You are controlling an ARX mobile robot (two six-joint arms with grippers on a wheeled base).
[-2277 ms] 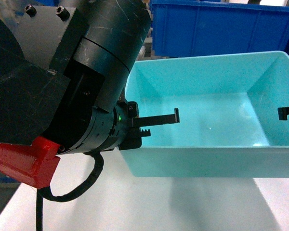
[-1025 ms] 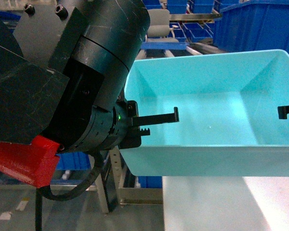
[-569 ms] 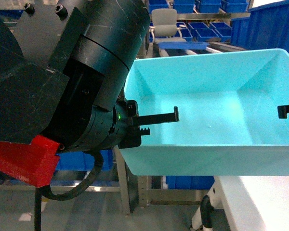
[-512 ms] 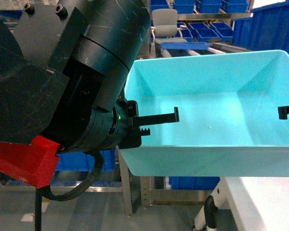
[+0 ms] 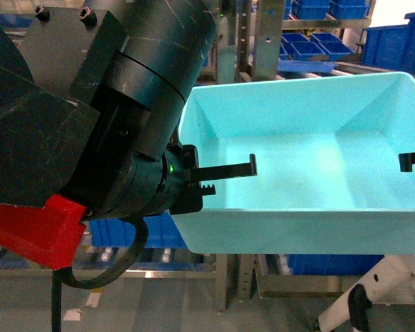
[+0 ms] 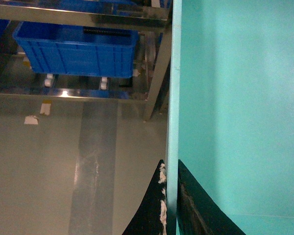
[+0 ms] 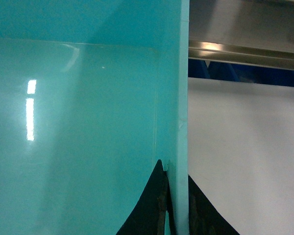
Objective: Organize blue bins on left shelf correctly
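Far left of the head view is basically all left arm: big black housing with a red plastic piece at the bottom and a black cable looping under it. The left gripper (image 5: 194, 181) has its jaws clamped on the left wall of the turquoise tub (image 5: 297, 232), 1 finger (image 5: 228, 168) reaching inside the tub and the other against the outside of the wall. The left wrist view backs that up, with the thin rim running straight down between the 2 black fingertips (image 6: 169, 205).

The tub (image 6: 235, 98) itself is up in the air, carried level between the 2 arms, with grey floor (image 6: 63, 161) under its left end. It looks empty inside, just a glossy bottom with some glare.

Behind it is the stainless-steel rack (image 5: 263, 41), square posts and rails, with dark blue ribbed bins (image 5: 311, 45) sitting on its levels; 1 more blue bin (image 6: 76, 49) shows on a low level in the left wrist view.

On the right edge, only 1 black finger of the right gripper (image 5: 413, 161) pokes in over the tub's right wall. The right wrist view shows the right gripper (image 7: 176, 205) closed on that wall too, a fingertip on each side of the rim. A white tabletop (image 7: 245, 156) lies below on that side, and a white leg (image 5: 380, 290) shows at the bottom right.
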